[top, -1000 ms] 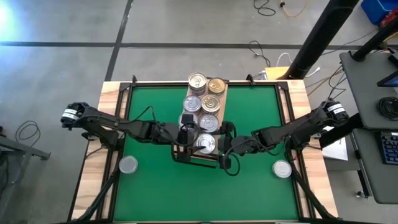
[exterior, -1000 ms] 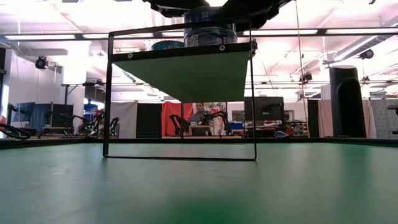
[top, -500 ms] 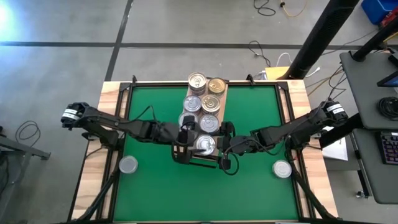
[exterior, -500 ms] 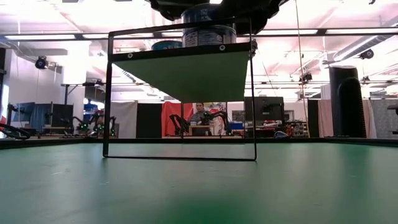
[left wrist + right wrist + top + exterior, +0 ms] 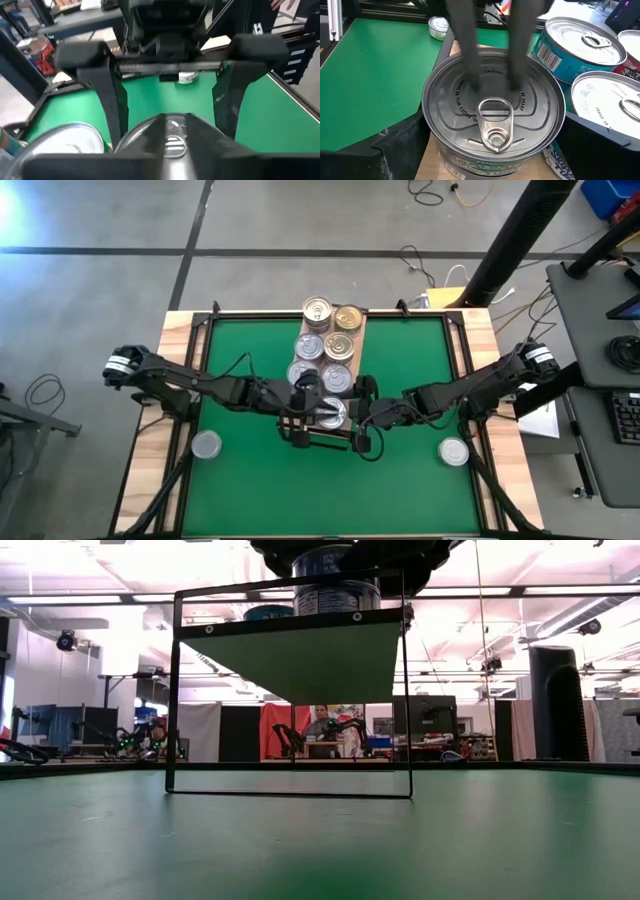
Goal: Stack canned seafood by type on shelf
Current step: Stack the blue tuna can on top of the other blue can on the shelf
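A: Where was the target tin?

B: Silver-topped tin sat at the near end of the shelf, between both grippers. Six more tins stood behind it in two rows, one gold-topped tin at the far end.

A: Left gripper?

B: Left gripper was at the tin's left side. In the right wrist view its fingers stood over the far part of the lid, closer together than the tin is wide. Couldn't tell if those jaws pinched anything.

A: Right gripper?

B: Right gripper was at the tin's right side, jaws spread wide on both sides of it. Contact was unclear.

A: Off-shelf tins?

B: One loose tin lay on the green tabletop near the left, another loose tin near the right, both well apart from the shelf.
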You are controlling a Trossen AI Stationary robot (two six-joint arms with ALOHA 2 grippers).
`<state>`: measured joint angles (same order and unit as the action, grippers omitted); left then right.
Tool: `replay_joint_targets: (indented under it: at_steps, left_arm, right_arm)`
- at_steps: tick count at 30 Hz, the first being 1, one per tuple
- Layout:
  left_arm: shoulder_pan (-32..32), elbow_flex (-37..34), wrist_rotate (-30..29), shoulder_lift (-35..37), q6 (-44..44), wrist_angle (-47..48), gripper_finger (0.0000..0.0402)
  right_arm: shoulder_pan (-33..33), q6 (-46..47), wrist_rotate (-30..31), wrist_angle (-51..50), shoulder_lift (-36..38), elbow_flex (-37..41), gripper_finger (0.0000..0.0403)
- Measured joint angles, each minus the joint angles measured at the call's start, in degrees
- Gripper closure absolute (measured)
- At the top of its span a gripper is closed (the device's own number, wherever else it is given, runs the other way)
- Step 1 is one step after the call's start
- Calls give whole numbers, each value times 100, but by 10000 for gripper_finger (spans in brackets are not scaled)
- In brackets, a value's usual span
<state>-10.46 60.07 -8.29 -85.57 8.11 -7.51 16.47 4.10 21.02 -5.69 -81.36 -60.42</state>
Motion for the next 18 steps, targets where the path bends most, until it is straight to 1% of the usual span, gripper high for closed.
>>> replay_joint_targets:
  at_steps: [1,2,3,7,9,14,18]
  left_arm:
    - [0,0,0,-46,-41,-2,369]
    - [0,0,-1,-89,-100,-17,385]
    - [1,0,-3,-125,-132,-13,389]
    - [7,0,-18,-226,-141,47,380]
    - [7,0,-37,-226,-144,90,385]
    - [2,8,-416,-209,-141,255,400]
    - [2,7,-434,-271,-230,295,401]
  right_arm:
    - [0,15,0,0,0,0,18]
    - [0,45,0,1,0,0,18]
    - [0,70,0,4,0,0,18]
    - [0,225,0,-5,0,0,18]
    - [0,206,0,-11,0,0,18]
    - [0,217,-3,-17,0,0,18]
    - [0,235,-40,-120,2,-9,18]
